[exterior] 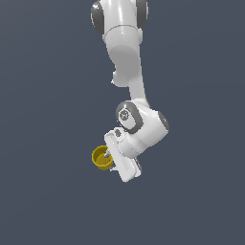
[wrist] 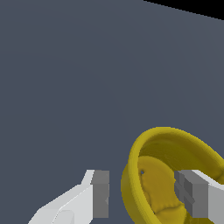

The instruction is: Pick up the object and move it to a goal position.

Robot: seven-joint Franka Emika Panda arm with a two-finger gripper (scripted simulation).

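The object, a small yellow cup (exterior: 100, 158) with a round rim and hollow inside, sits to the exterior view's left of the white hand. In the wrist view the cup (wrist: 159, 144) is close up. My gripper (wrist: 146, 194) straddles one side of its rim. One grey pad (wrist: 101, 192) is outside the wall with a small gap to it, and the other pad (wrist: 192, 194) is inside the hollow. The jaws stand open and do not press the wall. In the exterior view the gripper (exterior: 109, 157) points sideways at the cup, and its fingers are mostly hidden.
A plain dark grey surface (exterior: 43, 191) fills both views. The white arm (exterior: 125, 57) comes down from the top of the exterior view. A black strip (wrist: 205, 8) shows beyond the surface's far edge in the wrist view.
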